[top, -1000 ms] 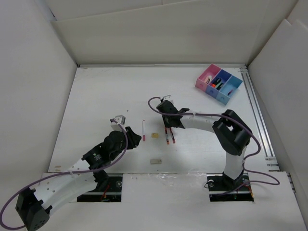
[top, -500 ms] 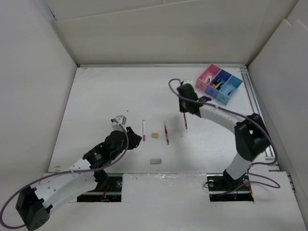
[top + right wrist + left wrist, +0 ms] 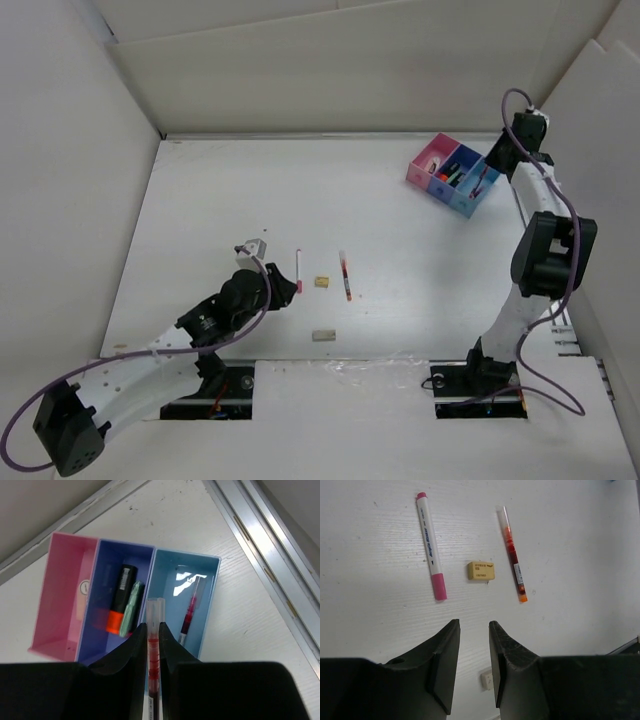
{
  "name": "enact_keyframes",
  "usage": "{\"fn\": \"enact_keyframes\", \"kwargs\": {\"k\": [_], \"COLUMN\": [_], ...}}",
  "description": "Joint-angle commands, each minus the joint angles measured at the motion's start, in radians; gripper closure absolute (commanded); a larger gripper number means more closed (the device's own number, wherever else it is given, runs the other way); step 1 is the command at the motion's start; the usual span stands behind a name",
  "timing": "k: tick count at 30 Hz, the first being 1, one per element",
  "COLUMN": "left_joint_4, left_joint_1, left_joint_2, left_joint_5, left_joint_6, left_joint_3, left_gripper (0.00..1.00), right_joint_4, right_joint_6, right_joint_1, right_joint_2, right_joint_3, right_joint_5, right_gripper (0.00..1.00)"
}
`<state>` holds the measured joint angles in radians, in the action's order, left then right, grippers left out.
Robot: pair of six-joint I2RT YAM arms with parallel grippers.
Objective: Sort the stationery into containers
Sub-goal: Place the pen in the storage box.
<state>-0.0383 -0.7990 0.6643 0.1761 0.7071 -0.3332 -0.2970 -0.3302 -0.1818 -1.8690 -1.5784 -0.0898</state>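
A robot lab test cell: plain white boards (image 3: 330, 80) box in a white table (image 3: 200, 200), a metal rail (image 3: 537, 250) lines its right edge, and arm mounts (image 3: 478, 384) (purple cables (image 3: 267, 290) trailing) sit bolted at the frame's bottom.

White arms (image 3: 140, 375); purple cables (image 3: 507, 98); black tools (image 3: 472, 625)

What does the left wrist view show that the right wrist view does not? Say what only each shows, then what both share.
Only left wrist: a pink-capped marker, a beige eraser and a loose red pen on the table, beyond the open, empty left hand. Only right wrist: the three-bin tray, an orange-and-black marker and a green marker in its dark blue bin, a stored red pen in its light blue bin, and the right hand shut on a second red pen. Both: white table, dark fingers.
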Motion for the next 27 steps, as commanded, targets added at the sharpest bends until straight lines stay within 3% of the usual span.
{"fn": "enact_keyframes", "kwargs": {"k": [1, 5, 14, 19, 21, 27], "left_joint_4": [0.049, 0.049, 0.058, 0.058, 0.049, 0.031], "left_joint_1": [-0.005, -0.005, -0.005, -0.005, -0.005, -0.005], "left_joint_2": [0.017, 0.026, 0.026, 0.035, 0.026, -0.003], "left_joint_5": [-0.012, -0.012, 0.006, 0.006, 0.006, 0.006], "left_joint_6": [-0.008, -0.008, -0.008, -0.008, -0.008, -0.008], "left_joint_3": [0.000, 0.000, 0.000, 0.000, 0.000, 0.000], "left_gripper": [0.74, 0.74, 0.74, 0.74, 0.74, 0.74], "right_joint_4": [0.038, 0.038, 0.038, 0.038, 0.038, 0.026], "right_joint_6": [-0.066, -0.084, -0.073, -0.073, -0.073, -0.052], "right_joint_1": [-0.018, -0.036, -0.081, -0.081, -0.081, -0.061], "right_joint_2": [-0.071, -0.171, -0.216, -0.216, -0.216, -0.128], "right_joint_3": [-0.112, -0.190, -0.209, -0.189, -0.189, -0.189], "right_joint_5": [0.091, 0.091, 0.081, 0.090, 0.100, 0.101], "right_gripper": [0.96, 0.94, 0.92, 0.81, 0.73, 0.66]}}
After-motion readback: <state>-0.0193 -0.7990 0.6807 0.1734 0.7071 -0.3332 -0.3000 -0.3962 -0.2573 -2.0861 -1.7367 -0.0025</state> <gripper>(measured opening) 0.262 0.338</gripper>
